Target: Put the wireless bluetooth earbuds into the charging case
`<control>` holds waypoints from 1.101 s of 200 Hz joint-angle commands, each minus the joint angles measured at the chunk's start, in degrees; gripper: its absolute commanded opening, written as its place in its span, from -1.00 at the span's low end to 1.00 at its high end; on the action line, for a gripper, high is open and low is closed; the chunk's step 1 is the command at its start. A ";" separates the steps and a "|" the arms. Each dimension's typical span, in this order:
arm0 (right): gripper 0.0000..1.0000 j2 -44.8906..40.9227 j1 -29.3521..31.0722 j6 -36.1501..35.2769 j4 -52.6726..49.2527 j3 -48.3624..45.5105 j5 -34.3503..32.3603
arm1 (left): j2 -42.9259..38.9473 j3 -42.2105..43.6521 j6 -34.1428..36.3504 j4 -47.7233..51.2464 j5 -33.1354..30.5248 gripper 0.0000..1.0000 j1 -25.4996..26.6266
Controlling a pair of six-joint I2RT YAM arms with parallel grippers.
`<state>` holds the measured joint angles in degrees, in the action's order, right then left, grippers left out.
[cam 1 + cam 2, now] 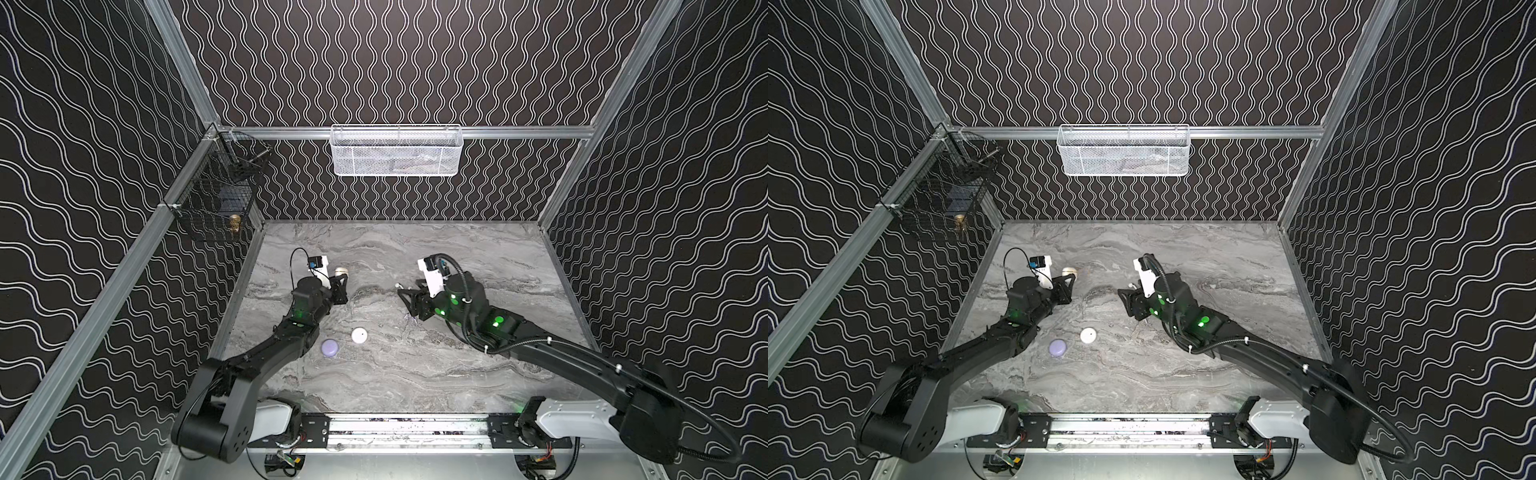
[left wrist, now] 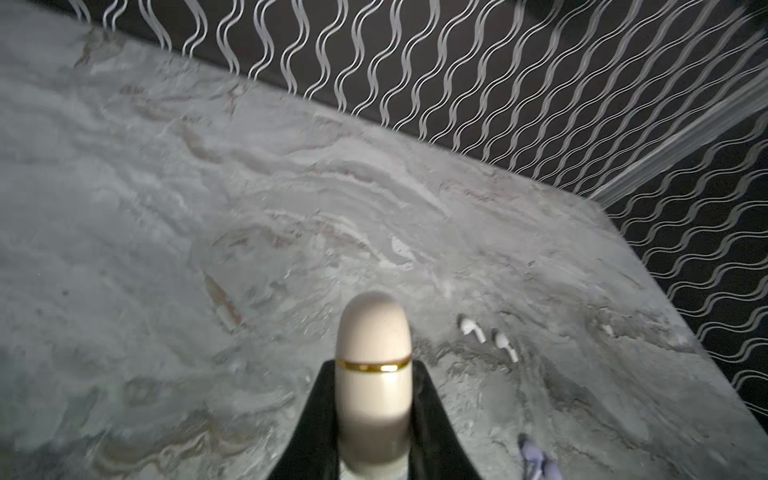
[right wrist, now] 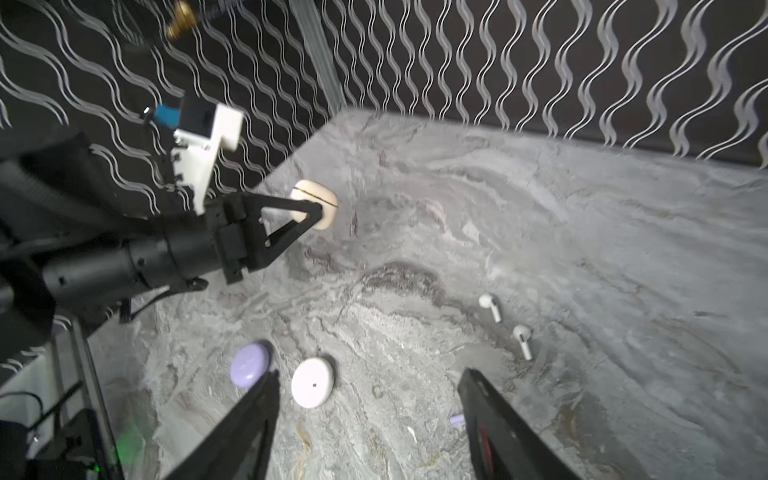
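A cream charging case with a gold band is held off the table, and my left gripper is shut on it; it looks closed. In both top views this case sits left of centre. Two white wireless bluetooth earbuds lie side by side on the marble, ahead of my right gripper, which is open and empty above the table. A lilac earbud peeks out beside one right finger. The left wrist view also shows the white earbuds.
A closed lilac case and a round white case lie on the table near the left arm. A white mesh basket hangs on the back wall. On the left wall is a black wire basket.
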<state>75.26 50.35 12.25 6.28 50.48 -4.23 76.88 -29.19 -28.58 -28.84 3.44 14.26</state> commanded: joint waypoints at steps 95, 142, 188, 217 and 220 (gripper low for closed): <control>0.82 24.11 16.66 1.28 8.47 4.75 -12.93 | 20.05 -7.22 -7.65 2.55 12.89 -1.00 -8.78; 0.98 31.67 17.66 8.64 4.15 10.71 -19.20 | 26.13 -10.44 -8.16 5.22 14.75 -1.00 -10.96; 0.98 37.28 17.92 10.34 -0.88 15.11 -21.16 | 30.78 -12.85 -8.59 5.88 17.15 -0.70 -11.06; 0.99 39.61 18.55 10.25 -1.78 16.62 -20.33 | 29.30 -12.28 -7.82 7.10 14.68 -0.20 -11.01; 0.98 39.83 18.60 10.25 -1.89 16.86 -20.23 | 29.08 -12.14 -7.68 7.40 14.29 -0.15 -11.01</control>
<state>113.69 68.47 21.06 6.28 65.98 -23.86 106.54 -42.33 -37.12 -30.85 20.97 3.31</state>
